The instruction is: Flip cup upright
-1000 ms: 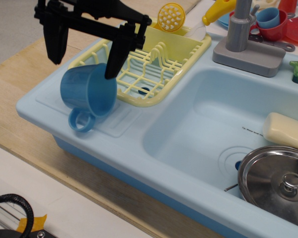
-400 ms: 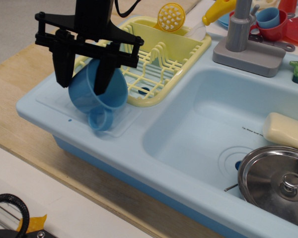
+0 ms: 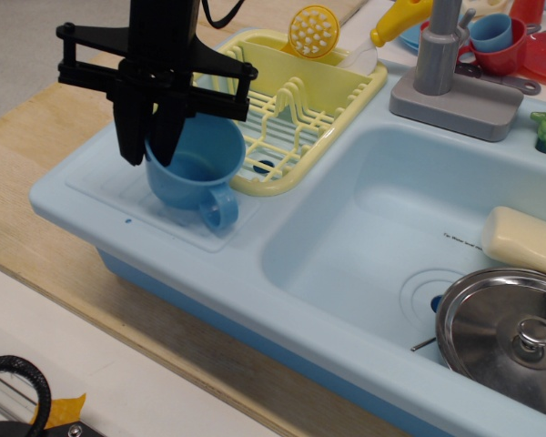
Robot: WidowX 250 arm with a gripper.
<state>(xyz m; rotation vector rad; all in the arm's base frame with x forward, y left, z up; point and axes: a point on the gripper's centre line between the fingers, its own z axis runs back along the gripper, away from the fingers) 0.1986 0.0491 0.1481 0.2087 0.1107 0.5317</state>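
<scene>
The cup [image 3: 198,175], a medium-blue plastic mug, stands mouth-up on the pale-blue drainboard [image 3: 100,187] at the left of the toy sink, its loop handle [image 3: 220,208] pointing front right. My black gripper [image 3: 148,157] comes down from above. Its two fingers [image 3: 127,137] straddle the cup's left rim wall, one outside and one inside, shut on it. The cup's base appears to rest on the drainboard.
A yellow dish rack [image 3: 291,114] sits right behind the cup. The sink basin [image 3: 391,209] holds a steel pot lid [image 3: 514,332] and a cream block [image 3: 523,238]. A grey faucet [image 3: 441,64] and a red cup with a small blue cup [image 3: 496,41] stand behind. The wooden table edge [image 3: 18,182] is at left.
The cup has turned from tilted, mouth sideways, to mouth-up on the drainboard. The gripper has swung to vertical and closed in on the rim.
</scene>
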